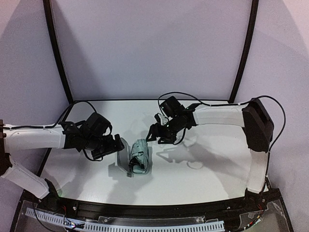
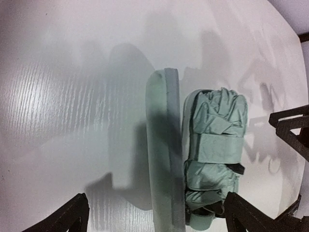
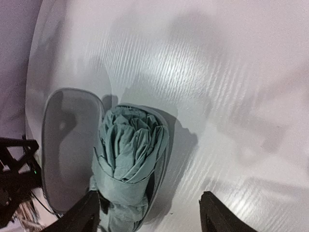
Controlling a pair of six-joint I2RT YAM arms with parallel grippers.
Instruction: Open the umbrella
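Shaft hidden, the folded umbrella (image 2: 215, 145) is cradled in an open case (image 2: 161, 145); left end effector (image 2: 157, 213) and right end effector (image 3: 150, 212) are spread empty.

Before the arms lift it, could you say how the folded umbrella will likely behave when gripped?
The umbrella is loosely bunched fabric, so it will probably squash before feeling firm. The band round its middle should keep it bundled. Cradled in the open case, it seems unlikely to roll.
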